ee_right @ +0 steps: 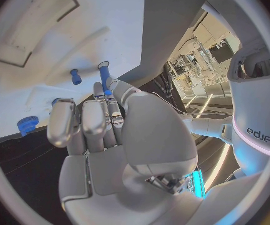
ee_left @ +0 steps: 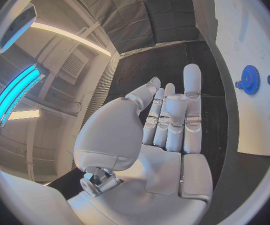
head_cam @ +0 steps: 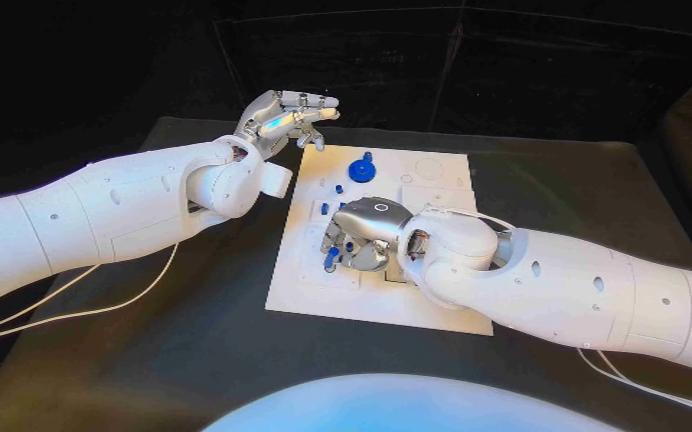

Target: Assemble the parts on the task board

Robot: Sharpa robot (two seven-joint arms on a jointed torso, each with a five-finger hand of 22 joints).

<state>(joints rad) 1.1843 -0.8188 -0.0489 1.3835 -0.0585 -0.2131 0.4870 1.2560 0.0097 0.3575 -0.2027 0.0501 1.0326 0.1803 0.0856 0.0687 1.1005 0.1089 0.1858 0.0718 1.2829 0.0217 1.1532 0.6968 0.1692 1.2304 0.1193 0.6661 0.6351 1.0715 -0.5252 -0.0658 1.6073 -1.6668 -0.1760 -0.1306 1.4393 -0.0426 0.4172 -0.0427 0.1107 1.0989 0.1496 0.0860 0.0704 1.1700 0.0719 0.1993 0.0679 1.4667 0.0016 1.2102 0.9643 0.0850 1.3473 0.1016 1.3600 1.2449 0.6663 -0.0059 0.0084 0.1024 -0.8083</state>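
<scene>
Centrally, flat white rectangular task board lies on black table; right silver hand low over board's middle, pinching slim blue peg; left silver hand raised beyond board's far-left corner, fingers partly bent, holding nothing; blue toothed gear on board's far part.

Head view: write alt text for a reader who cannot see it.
The right hand reaches down onto the white task board, its fingers around a slim blue part. The left hand hovers empty beyond the board's far left corner, near a blue gear.
</scene>
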